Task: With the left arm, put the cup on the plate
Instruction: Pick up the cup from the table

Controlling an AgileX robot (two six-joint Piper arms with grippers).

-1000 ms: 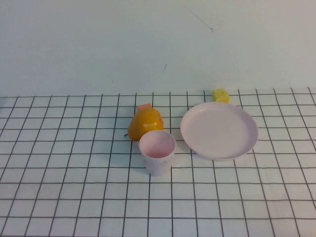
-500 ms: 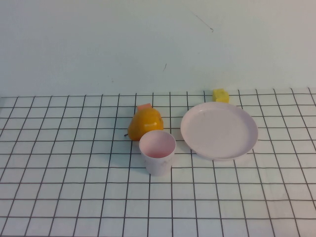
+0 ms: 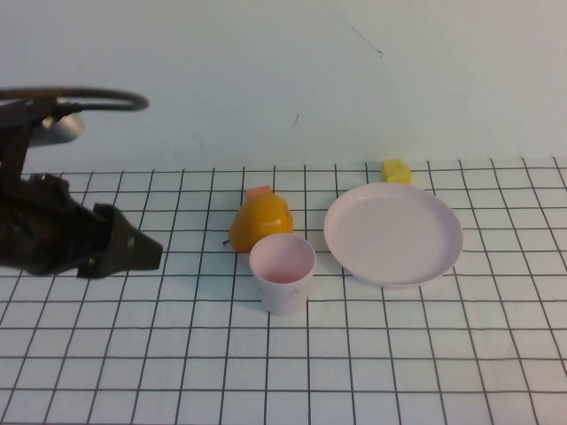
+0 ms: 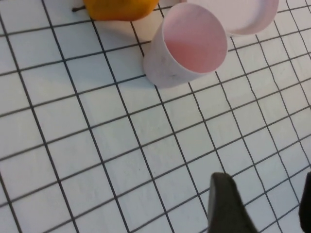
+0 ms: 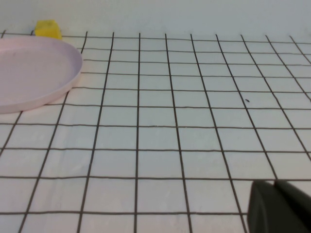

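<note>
The pale pink-white cup (image 3: 283, 271) stands upright on the gridded table, just left of the round pink plate (image 3: 393, 233). My left arm reaches in from the left edge. Its gripper (image 3: 149, 254) is well left of the cup, apart from it. In the left wrist view the cup (image 4: 187, 46) and the plate's rim (image 4: 245, 19) show beyond the open, empty left gripper (image 4: 267, 208), with one dark finger (image 4: 227, 204) in plain sight. The right gripper (image 5: 275, 184) shows only in the right wrist view, shut and empty, to the right of the plate (image 5: 34, 73).
An orange pear-shaped fruit (image 3: 260, 221) sits right behind the cup, with a small pink piece (image 3: 259, 190) behind it. A yellow block (image 3: 396, 170) lies behind the plate. A pale wall rises behind the gridded cloth (image 3: 372, 354).
My left arm has come into the high view from the left edge; before, no arm showed there. The cup, plate and fruit have not moved.
</note>
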